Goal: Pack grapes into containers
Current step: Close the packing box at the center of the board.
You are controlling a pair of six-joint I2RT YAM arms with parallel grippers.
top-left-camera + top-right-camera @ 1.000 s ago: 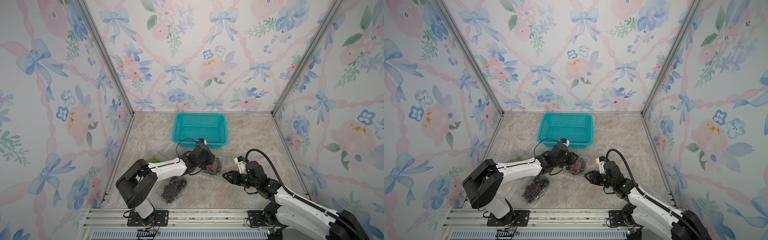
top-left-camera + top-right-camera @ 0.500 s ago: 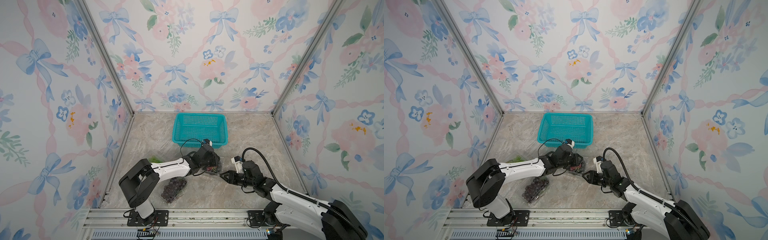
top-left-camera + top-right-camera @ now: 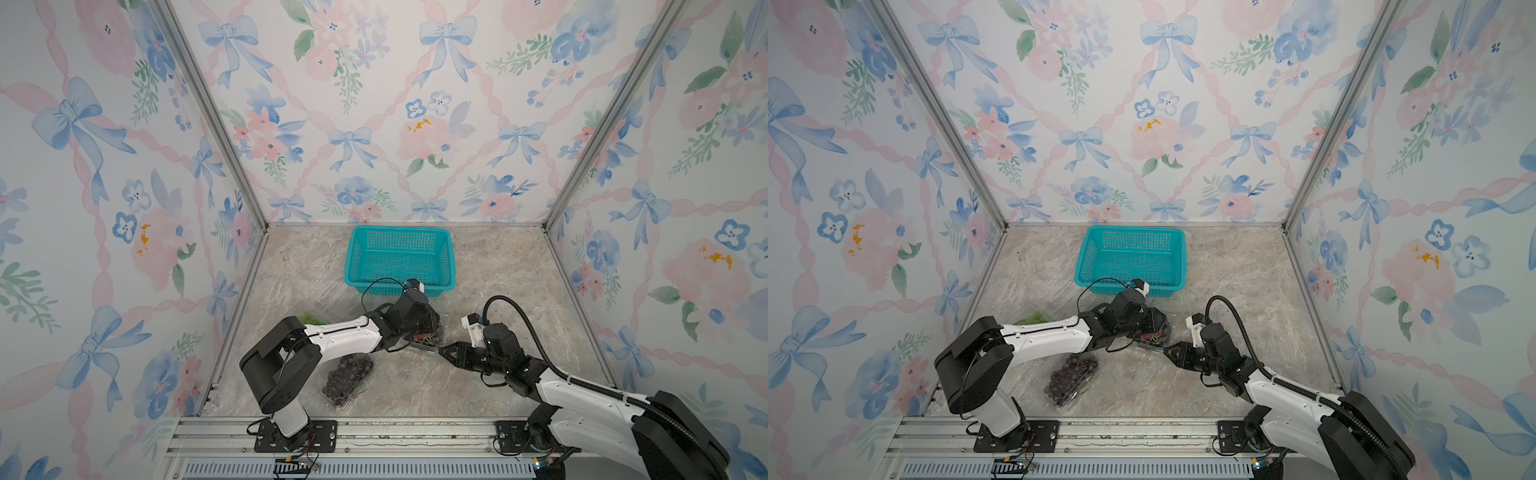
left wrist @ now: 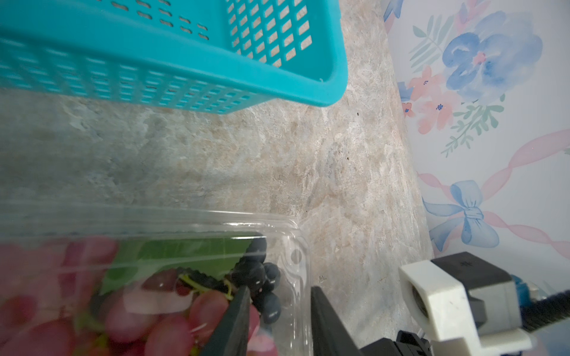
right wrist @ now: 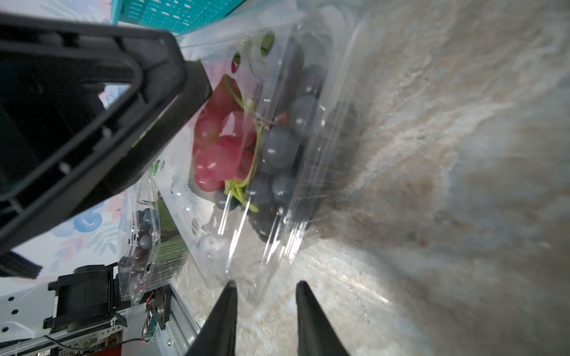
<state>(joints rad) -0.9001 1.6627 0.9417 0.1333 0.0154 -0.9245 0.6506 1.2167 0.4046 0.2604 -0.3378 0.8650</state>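
1. Edged toward 9 o'clock since a second ago, the right end effector [image 3: 441, 351] is now set at the 5 o'clock corner of the middle container [image 3: 432, 340]. Its jaws are spread, and in the right wrist view the clear corner flange is seen between the fingers [image 5: 226, 311].
2. At 7 o'clock on the counter [image 3: 498, 270], nearest the front rail, dark purple grapes [image 3: 347, 376] are held in a second container [image 3: 345, 405], which is laid askew.
3. Near the counter's centre, the middle container is filled with red grapes [image 5: 216, 154] and blue-black grapes [image 5: 277, 145], with a green leaf [image 4: 172, 255] among them.
4. From 9 o'clock, the left end effector [image 4: 279, 289] is reached over that container. Its jaws are held apart, one finger over the grapes and the other just outside the rim.
5. At 9 o'clock, green grapes [image 3: 309, 318] are seen in a third container [image 3: 320, 309], largely hidden behind the left arm.
6. At 12 o'clock, close to the back wall, the teal basket [image 3: 446, 266] is placed just beyond the left wrist.
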